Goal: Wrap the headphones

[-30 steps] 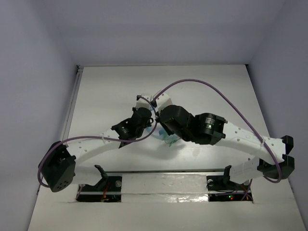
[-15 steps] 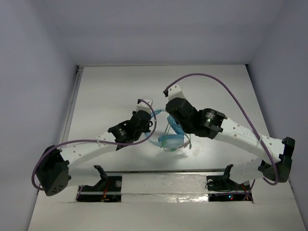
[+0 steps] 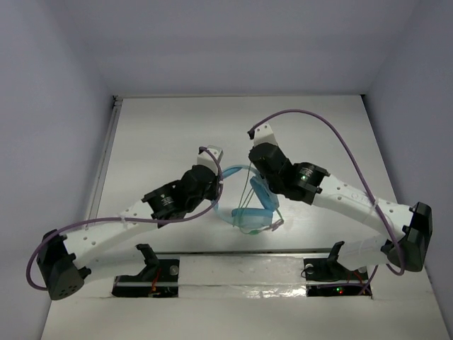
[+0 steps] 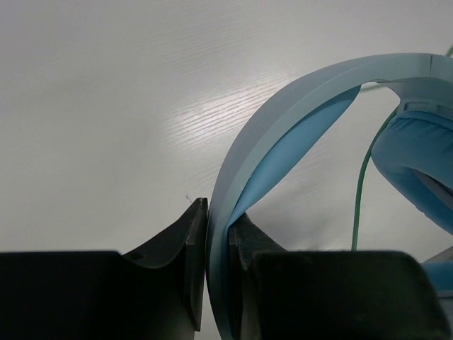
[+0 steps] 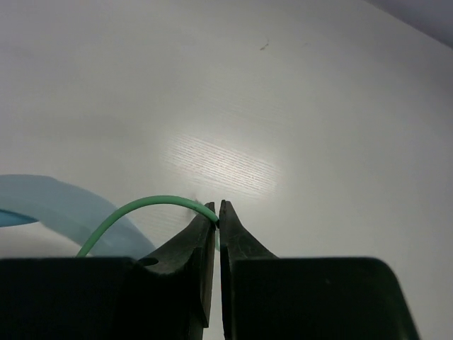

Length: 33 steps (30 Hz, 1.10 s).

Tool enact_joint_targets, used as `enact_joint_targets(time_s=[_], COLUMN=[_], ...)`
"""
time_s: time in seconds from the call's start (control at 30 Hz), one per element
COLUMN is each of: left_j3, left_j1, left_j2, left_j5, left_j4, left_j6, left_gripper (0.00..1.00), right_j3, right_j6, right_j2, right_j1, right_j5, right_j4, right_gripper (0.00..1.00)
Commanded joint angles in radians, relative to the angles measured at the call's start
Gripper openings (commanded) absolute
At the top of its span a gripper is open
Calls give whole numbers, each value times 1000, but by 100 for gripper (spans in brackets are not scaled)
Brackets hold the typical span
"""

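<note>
The headphones wrap cleanly if your left gripper, clamped on the headband, anchors while your right gripper, pinching the cable, circles taut.

I am looking down on both arms reaching in over the white table. The headphones are sitting between them, with one light blue earcup lying toward the near edge. The headband is arching from the left gripper across to the right gripper. The thin green cable is running from the right gripper down to that earcup. A purple arm cable is looping over the right arm.
</note>
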Motion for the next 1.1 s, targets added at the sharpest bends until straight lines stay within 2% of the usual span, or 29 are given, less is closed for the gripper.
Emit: enact_joint_targets(time_s=[0.0, 0.2, 0.27, 0.53, 0.8, 0.97, 1.07], left_j3=[108, 130, 128, 122, 183, 220, 236], left_j1=[-5, 5, 17, 123, 155, 199, 200], left_j2=[-61, -102, -116, -190, -202, -195, -193], left_j5=[34, 117, 122, 212, 257, 353, 344], left_j4=[38, 66, 69, 95, 103, 130, 132], left_j6=[-42, -29, -38, -59, -56, -67, -79], left_gripper=[0, 0, 0, 0, 0, 0, 0], right_j3=[-56, -127, -135, -248, -378, -434, -487], right_j6=[59, 84, 99, 127, 153, 178, 190], right_j2=[-72, -119, -157, -297, -331, -328, -345], right_j1=[-22, -31, -40, -88, -141, -198, -207], right_j5=[-20, -113, -121, -225, -394, -491, -521], right_j4=[150, 254, 266, 400, 626, 731, 802], right_gripper=[10, 11, 17, 20, 20, 22, 24])
